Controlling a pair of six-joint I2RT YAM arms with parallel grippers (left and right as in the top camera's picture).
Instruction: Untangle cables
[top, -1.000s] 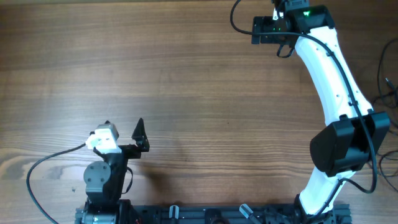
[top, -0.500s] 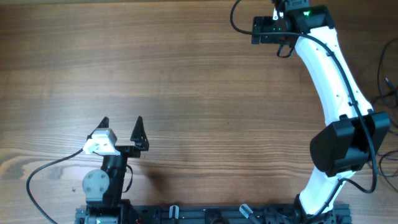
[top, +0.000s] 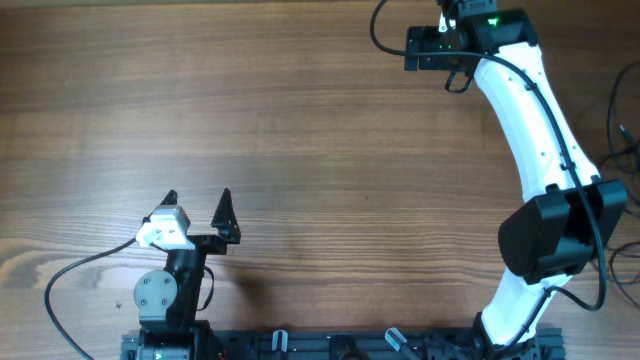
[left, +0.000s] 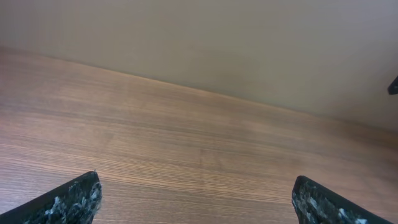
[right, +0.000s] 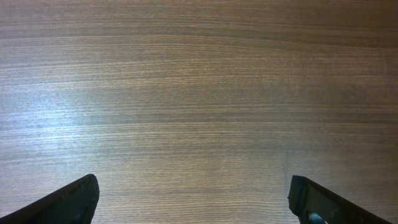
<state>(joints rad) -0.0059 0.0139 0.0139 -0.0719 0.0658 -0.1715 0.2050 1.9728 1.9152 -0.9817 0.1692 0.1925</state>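
No coil of cables lies on the open wood in any view. Some thin black cords (top: 624, 135) show at the far right edge of the overhead view, cut off by the frame; I cannot tell their ends. My left gripper (top: 196, 205) is open and empty near the front left of the table; its wrist view (left: 196, 186) shows only bare wood between the fingers. My right gripper (right: 193, 186) is open and empty over bare wood. In the overhead view its wrist (top: 470, 30) is at the far top edge and its fingers are in frame.
The wooden table (top: 300, 120) fills the views. A thicker black cable (top: 70, 265) runs from the left arm to the front left. The right arm's white links (top: 530, 130) stretch along the right side. A pale wall (left: 249, 43) stands beyond the table's far edge.
The left wrist has turned and shifted slightly, so both of its fingers now show from above. The right arm has not moved.
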